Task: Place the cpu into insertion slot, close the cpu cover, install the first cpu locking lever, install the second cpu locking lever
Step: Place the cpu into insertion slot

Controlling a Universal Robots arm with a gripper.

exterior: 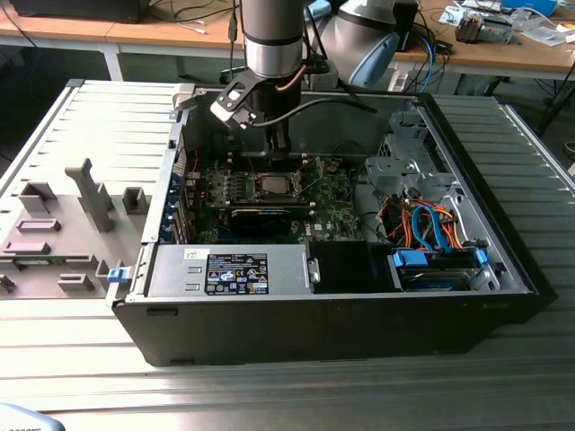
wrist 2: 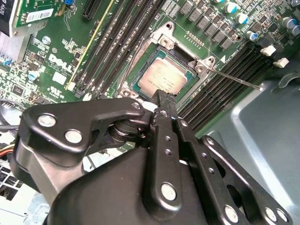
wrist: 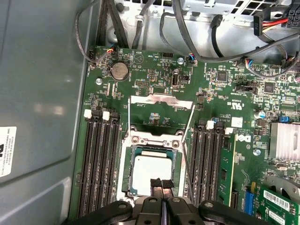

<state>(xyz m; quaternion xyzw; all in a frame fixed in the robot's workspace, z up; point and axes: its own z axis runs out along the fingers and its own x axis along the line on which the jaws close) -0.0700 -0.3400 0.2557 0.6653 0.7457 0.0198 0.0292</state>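
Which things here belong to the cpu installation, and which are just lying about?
Job: cpu, seated in the insertion slot; cpu cover, standing open; locking lever; gripper, at the cpu's edge.
Lying about: coin cell battery, memory slots, power supply, drive cables.

We see a silver-grey cylindrical arm (exterior: 272, 36), a black cable (exterior: 334, 101), and a black linkage gripper (wrist 2: 164, 98) studded with screws (wrist 2: 168, 191).
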